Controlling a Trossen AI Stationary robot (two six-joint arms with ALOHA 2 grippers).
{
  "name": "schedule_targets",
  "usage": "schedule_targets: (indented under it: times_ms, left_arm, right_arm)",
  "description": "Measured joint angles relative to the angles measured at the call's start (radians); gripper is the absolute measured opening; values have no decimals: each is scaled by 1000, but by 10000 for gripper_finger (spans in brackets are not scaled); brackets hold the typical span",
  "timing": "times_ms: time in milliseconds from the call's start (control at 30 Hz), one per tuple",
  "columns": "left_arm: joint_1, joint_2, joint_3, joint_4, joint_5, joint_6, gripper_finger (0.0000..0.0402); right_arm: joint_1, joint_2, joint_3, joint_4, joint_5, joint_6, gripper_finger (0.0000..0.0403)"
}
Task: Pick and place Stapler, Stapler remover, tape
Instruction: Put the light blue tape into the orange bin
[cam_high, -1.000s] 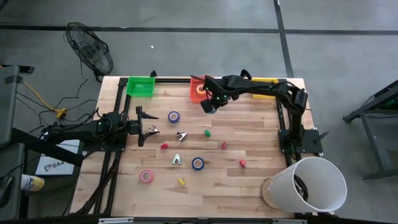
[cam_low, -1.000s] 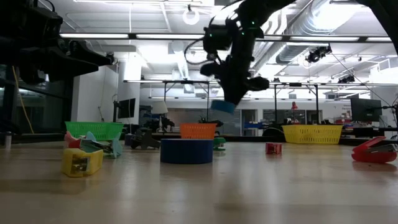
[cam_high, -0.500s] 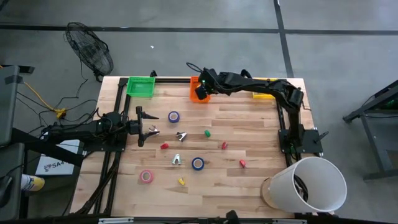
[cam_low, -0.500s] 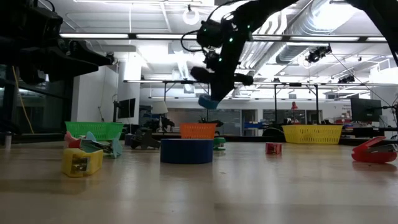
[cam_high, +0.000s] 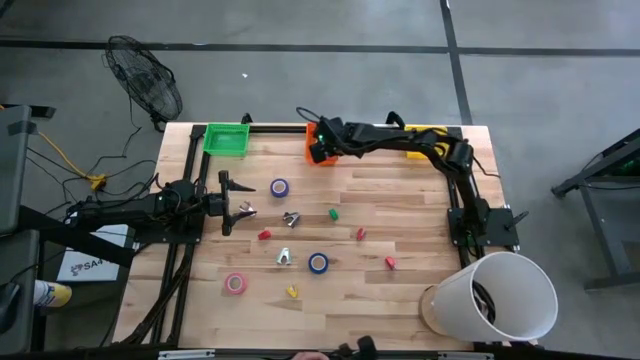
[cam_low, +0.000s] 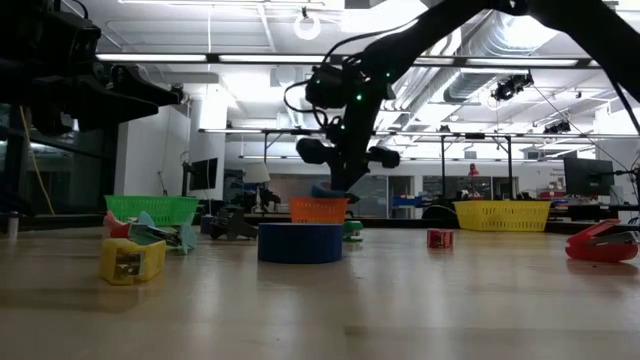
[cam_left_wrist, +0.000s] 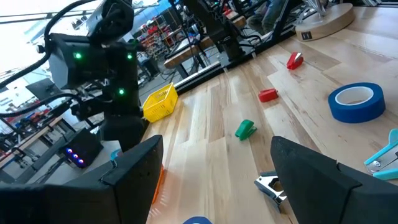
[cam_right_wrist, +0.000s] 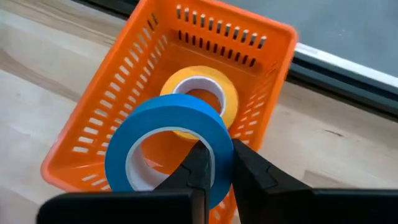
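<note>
Item 1, blue tape roll (cam_right_wrist: 166, 144): a smooth ring with a white inner core, pinched through its wall by my right pincer (cam_right_wrist: 214, 163), one finger inside the hole and one outside. The pincer is clenched on it and holds it over the orange basket (cam_right_wrist: 144, 81), a slotted plastic bin at the table's far edge.

Item 2, yellow tape roll (cam_right_wrist: 205, 90): a glossy ring lying flat on the basket floor, partly under the blue roll I hold.

Item 3, my left pincer (cam_high: 228, 204): fingers spread apart, grasping nothing, hovering at the table's left side. Just beside it lie 2 metal staple removers (cam_high: 291, 218), and a dark blue tape roll (cam_high: 279, 187) sits near on the boards.

Item 4, loose rolls on the wood: another blue ring (cam_high: 318, 263) toward the near middle, flat; a pink ring (cam_high: 235, 284) near the left front, flat. Both well apart from either pincer.

Item 5, other bins: green slotted basket (cam_high: 226, 138) at the far left corner; yellow basket (cam_high: 426, 139) at the far right, partly hidden by my right arm.

Item 6, table (cam_high: 400, 210): pale wooden planks, matt grain, with small red, green and yellow staplers scattered about
</note>
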Motion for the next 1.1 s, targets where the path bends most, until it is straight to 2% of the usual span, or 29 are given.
schedule_targets:
  times_ms: [533,1100]
  left_arm:
    - [0,0,0,0,0,0,294]
    - [0,0,0,0,0,0,294]
  right_arm:
    - [3,44,0,41,-50,-2,40]
    - [1,42,0,46,-115,-22,150]
